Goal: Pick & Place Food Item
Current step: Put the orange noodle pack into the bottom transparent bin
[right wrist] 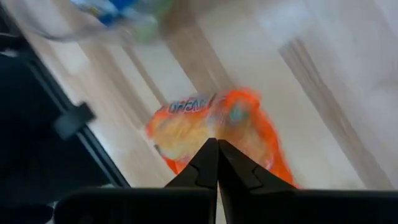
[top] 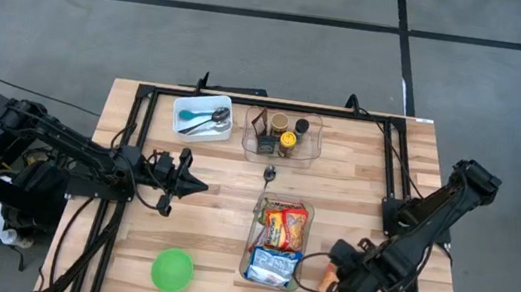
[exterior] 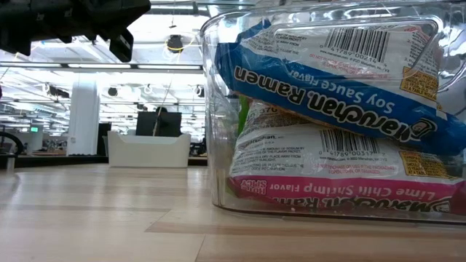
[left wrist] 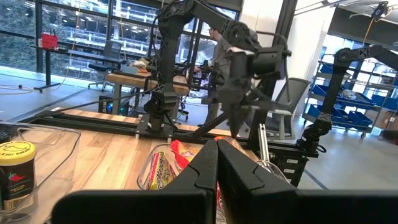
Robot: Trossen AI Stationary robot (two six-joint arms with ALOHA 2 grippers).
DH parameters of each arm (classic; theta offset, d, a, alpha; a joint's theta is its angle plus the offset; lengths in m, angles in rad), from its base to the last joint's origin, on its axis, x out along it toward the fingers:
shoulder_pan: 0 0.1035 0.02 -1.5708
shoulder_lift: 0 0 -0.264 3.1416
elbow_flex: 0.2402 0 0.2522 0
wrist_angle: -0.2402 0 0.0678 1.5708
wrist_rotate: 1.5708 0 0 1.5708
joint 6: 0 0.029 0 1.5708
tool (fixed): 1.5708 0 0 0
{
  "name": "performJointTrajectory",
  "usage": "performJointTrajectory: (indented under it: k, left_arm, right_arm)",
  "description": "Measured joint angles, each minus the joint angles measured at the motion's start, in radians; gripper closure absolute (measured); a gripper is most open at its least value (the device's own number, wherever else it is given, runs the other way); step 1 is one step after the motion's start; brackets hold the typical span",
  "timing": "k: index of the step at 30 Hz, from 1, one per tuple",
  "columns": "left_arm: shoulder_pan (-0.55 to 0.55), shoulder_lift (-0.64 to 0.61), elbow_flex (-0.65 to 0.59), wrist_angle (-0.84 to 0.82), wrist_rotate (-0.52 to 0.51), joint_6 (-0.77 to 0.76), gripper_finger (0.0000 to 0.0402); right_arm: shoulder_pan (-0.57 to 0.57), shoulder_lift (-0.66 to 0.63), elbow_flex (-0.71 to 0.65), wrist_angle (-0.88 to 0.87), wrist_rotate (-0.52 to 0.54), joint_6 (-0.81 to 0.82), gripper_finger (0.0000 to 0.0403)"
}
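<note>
An orange food packet (top: 326,286) (right wrist: 242,130) lies flat on the wooden table, just right of a clear bin (top: 248,255) (exterior: 218,109) holding ramen packets (top: 282,228) (exterior: 335,80). My right gripper (top: 336,277) (right wrist: 217,146) hangs shut above the orange packet, pointing steeply down, with nothing between its fingers. My left gripper (top: 203,187) (left wrist: 216,149) waits shut and level over the table's left half, pointing toward the table's right edge.
At the far edge stand a white tray (top: 185,106) with utensils and a clear bin (top: 250,135) of jars. A spoon (top: 270,175) lies between the two bins. A green bowl (top: 172,270) sits near the front left. Black frame rails run along the table's sides.
</note>
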Motion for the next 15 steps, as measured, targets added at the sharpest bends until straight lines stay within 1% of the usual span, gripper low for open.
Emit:
performJointTrajectory:
  k: [4,7,10,15]
  left_arm:
    - [0.0,0.0,0.0,0.0,0.0,0.0,0.0402]
    - [0.0,0.0,0.0,0.0,0.0,0.0,0.0402]
    - [0.0,0.0,0.0,0.0,0.0,0.0,0.0402]
    - [0.0,0.0,0.0,0.0,0.0,0.0,0.0402]
  right_arm:
    - [0.0,0.0,0.044,0.001,0.059,-0.062,0.0403]
    - [0.0,0.0,0.067,0.0,0.084,-0.086,0.0403]
    - [0.0,0.0,0.076,0.001,0.09,-0.084,0.0403]
    - [0.0,0.0,0.076,-0.02,0.087,-0.039,0.0403]
